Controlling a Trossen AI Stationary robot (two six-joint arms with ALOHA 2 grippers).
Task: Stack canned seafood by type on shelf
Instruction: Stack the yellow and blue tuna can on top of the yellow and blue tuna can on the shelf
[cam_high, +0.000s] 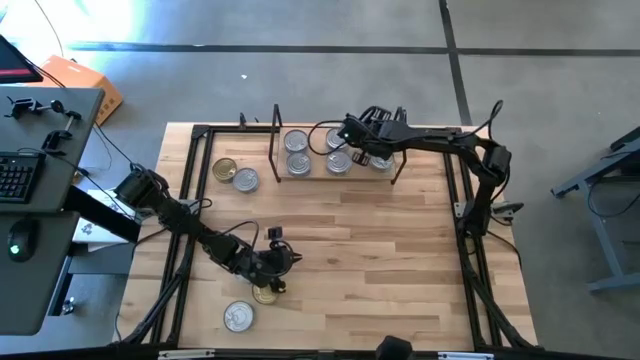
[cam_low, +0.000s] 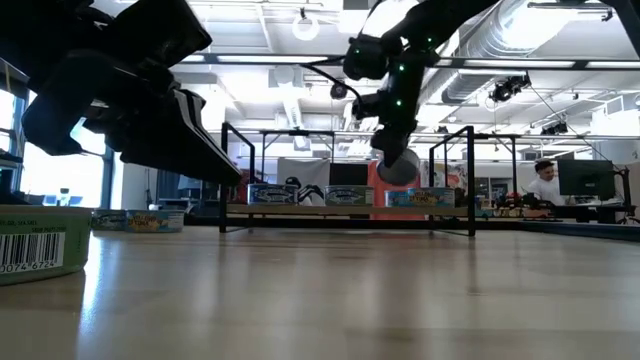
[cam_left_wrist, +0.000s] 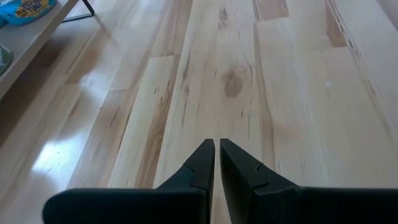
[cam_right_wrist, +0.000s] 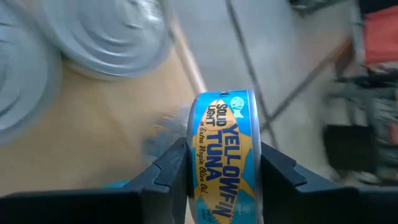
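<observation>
My right gripper (cam_high: 372, 155) hovers over the shelf (cam_high: 310, 175) at the table's far side, shut on a blue-labelled tuna tin (cam_right_wrist: 222, 155). Several silver-lidded tins (cam_high: 298, 163) rest flat on the shelf board. My left gripper (cam_left_wrist: 217, 144) is shut with nothing in it, low over the bare wood near the table's front left. A gold-lidded tin (cam_high: 265, 292) lies on the table right beside it, and a silver tin (cam_high: 238, 317) lies nearer the front edge. My right gripper pinches the tin across its thickness, one finger (cam_right_wrist: 168, 171) against each flat face, with the labelled side wall (cam_right_wrist: 214, 134) turned toward the wrist camera. The fingers slant down from the table's right. The tin (cam_low: 398, 165) is held on edge, clear above the shelf board.
A gold-lidded tin (cam_high: 225, 170) and a silver one (cam_high: 246, 180) lie on the table left of the shelf. The shelf's black wire end frames (cam_high: 277, 130) stand upright at both ends. Bare wood lies between the shelf and the front edge. A person (cam_low: 545, 185) sits beyond the table.
</observation>
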